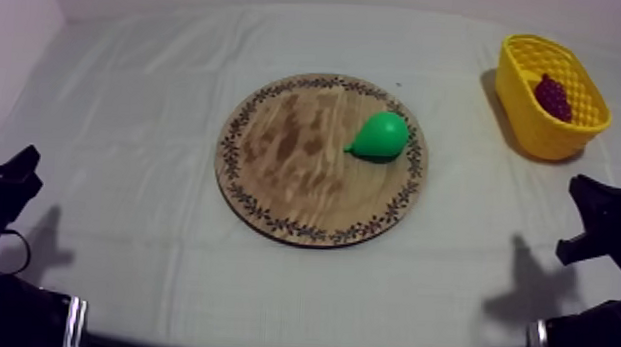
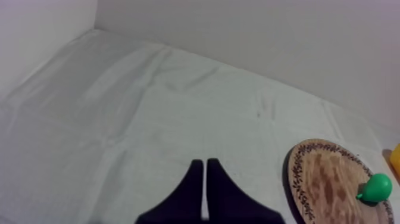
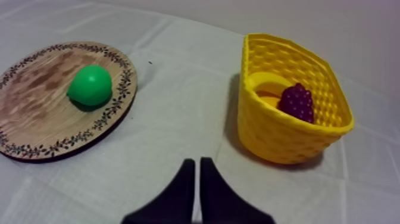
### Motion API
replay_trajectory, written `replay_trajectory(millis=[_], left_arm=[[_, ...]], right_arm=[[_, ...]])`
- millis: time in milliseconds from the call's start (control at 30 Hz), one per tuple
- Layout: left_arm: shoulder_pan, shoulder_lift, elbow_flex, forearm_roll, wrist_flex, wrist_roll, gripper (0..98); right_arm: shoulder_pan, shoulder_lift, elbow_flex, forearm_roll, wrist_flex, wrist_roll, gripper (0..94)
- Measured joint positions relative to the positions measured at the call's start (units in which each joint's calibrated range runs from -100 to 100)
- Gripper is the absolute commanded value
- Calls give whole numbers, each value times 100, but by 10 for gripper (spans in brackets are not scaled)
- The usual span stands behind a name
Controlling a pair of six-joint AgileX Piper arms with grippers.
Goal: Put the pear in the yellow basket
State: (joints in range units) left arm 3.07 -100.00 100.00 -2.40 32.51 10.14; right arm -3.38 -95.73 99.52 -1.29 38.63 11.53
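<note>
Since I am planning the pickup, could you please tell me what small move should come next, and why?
Probably reach the right gripper toward the pear, opening its fingers. It and the left gripper sit shut at rest; the pear lies on the half of the wooden board nearer the yellow basket, at the right arm's side, so that arm seems better placed.
</note>
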Motion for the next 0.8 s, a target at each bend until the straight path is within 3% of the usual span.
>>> replay_trajectory(millis=[433,800], left_arm=[[0,0,0,0,0,0,1],[0,0,0,0,0,0,1]], right_arm=[[0,0,0,0,1,46,43],[-28,55,-31,81,-274,280,6]])
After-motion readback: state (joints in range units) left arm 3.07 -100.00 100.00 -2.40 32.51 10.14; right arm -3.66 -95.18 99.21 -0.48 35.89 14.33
